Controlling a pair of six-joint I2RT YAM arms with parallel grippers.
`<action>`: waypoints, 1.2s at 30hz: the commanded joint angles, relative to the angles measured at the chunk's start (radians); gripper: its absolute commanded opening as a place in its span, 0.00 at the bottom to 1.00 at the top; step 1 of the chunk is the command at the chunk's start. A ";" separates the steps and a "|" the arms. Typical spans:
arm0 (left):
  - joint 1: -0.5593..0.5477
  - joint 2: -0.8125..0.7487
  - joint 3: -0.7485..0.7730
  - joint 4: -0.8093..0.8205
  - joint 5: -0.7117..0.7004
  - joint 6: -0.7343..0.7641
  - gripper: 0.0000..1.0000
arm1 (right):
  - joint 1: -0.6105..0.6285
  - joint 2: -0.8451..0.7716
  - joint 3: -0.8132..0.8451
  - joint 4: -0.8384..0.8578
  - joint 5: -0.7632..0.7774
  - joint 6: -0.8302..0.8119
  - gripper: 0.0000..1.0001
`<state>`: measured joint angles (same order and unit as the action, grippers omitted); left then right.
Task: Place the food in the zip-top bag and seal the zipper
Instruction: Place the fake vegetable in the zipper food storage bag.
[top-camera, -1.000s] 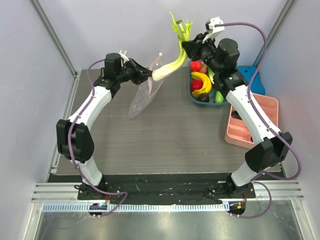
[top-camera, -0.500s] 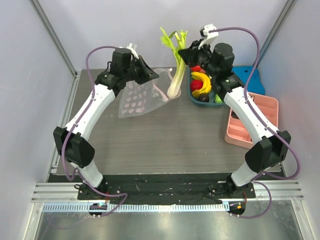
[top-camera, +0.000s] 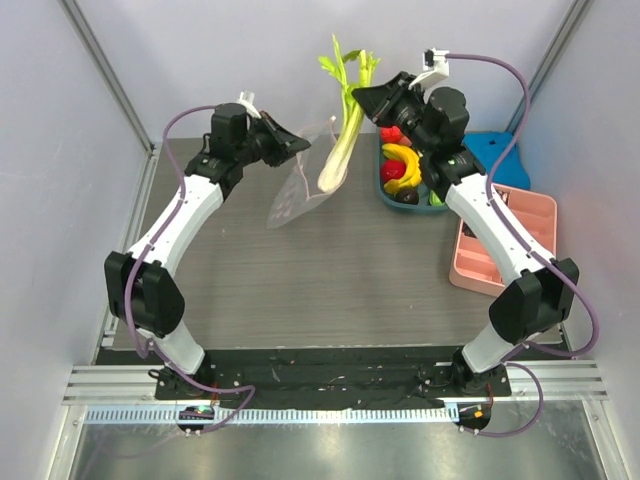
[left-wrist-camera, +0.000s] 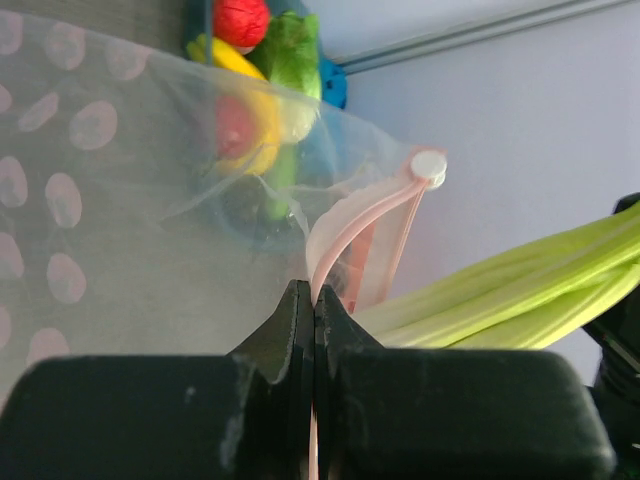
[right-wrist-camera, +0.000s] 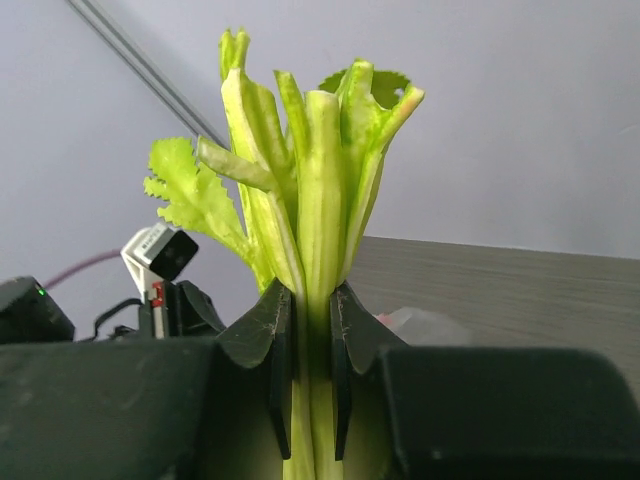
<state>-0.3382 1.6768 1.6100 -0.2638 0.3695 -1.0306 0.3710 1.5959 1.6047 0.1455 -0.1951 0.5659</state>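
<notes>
My left gripper (top-camera: 300, 147) is shut on the pink zipper (left-wrist-camera: 345, 225) edge of the clear dotted zip-top bag (top-camera: 292, 195) and holds it hanging above the table; the bag also fills the left wrist view (left-wrist-camera: 120, 200). My right gripper (top-camera: 362, 97) is shut on the celery stalk (top-camera: 340, 140) near its leafy top, holding it upright just right of the bag's mouth, with its white end at the bag's edge. The stalk also shows in the right wrist view (right-wrist-camera: 315, 200) and in the left wrist view (left-wrist-camera: 520, 290). The red round fruit (top-camera: 393, 170) lies in the teal tray. The lettuce head is mostly hidden there.
A teal tray (top-camera: 384, 185) at the back right holds yellow bananas (top-camera: 403, 162), red fruit and green pieces. A pink compartment tray (top-camera: 500, 245) sits at the right edge, with a blue object (top-camera: 508, 155) behind it. Walls close off the back and sides.
The left gripper swung the bag from hanging flat to angled rightward, mouth toward the stalk. The right gripper turned the celery while staying almost in place.
</notes>
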 joint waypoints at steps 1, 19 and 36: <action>0.002 -0.046 -0.036 0.234 0.043 -0.120 0.00 | 0.011 0.009 0.043 0.057 0.043 0.199 0.01; 0.031 -0.025 -0.052 0.339 0.045 -0.287 0.00 | 0.204 -0.033 -0.123 -0.015 0.140 -0.055 0.01; 0.033 -0.034 -0.096 0.345 0.049 -0.371 0.00 | 0.226 -0.024 -0.198 0.375 0.304 -0.228 0.01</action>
<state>-0.3061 1.6772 1.5066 0.0063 0.4126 -1.3705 0.5758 1.5921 1.4265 0.3859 0.0860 0.4126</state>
